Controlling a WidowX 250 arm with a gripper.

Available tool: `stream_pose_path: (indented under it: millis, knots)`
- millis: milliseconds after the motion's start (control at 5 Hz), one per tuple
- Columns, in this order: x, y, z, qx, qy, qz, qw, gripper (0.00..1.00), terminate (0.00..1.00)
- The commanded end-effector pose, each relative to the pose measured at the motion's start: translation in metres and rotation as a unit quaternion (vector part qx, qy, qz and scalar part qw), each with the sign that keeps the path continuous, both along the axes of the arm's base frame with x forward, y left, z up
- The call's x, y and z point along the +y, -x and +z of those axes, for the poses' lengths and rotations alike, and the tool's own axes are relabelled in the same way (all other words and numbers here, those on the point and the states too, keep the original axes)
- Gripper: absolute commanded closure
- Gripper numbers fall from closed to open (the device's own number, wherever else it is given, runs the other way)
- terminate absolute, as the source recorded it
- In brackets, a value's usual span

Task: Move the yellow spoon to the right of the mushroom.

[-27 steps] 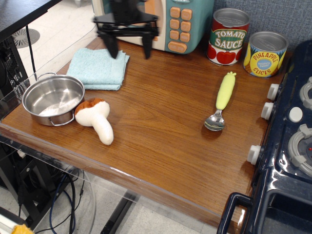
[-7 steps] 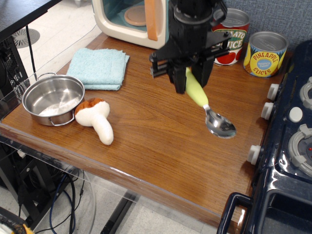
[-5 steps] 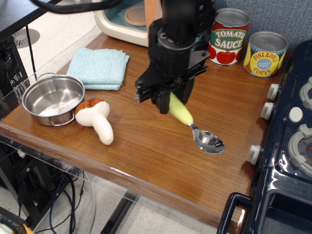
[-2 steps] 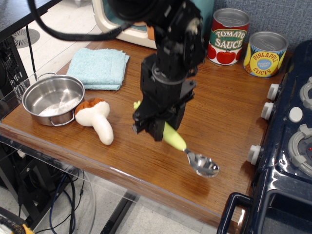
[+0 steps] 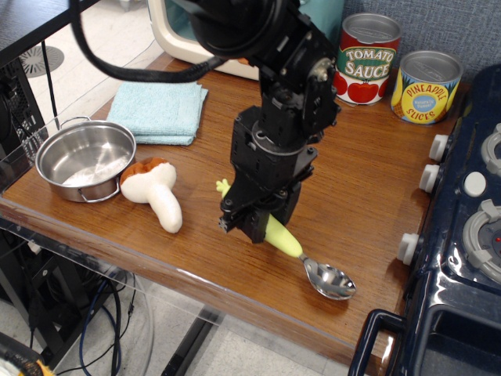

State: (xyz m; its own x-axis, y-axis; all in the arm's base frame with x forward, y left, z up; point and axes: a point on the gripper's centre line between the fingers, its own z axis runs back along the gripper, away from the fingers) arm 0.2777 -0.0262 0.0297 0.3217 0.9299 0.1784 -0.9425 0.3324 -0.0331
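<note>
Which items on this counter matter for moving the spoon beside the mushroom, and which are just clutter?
Job items:
yellow spoon, held by its handle
mushroom, on the counter to the spoon's left
gripper, shut on the spoon

Bystanders:
steel pot
blue cloth
tomato sauce can
pineapple can
toy microwave
toy stove

The gripper (image 5: pixel 252 227) covers the middle of the yellow spoon (image 5: pixel 283 240), so the jaws' grip on the handle cannot be seen. The toy oven (image 5: pixel 205 35) is cut off by the top edge and partly blocked by the arm (image 5: pixel 274 47). The stove (image 5: pixel 462 235) runs off the right edge.
</note>
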Motion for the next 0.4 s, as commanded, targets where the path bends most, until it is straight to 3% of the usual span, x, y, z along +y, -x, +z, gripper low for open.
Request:
stream_pose_path:
  millis: [0, 200]
  knots:
    - [-0.0245, -0.0007, -0.0086, 0.003, 0.01, 0.003, 0.9999, 1.0, 0.0]
    - [-0.0239, -0.0008, -0.0122, 0.005, 0.013, -0.006, 0.9999, 1.0, 0.0]
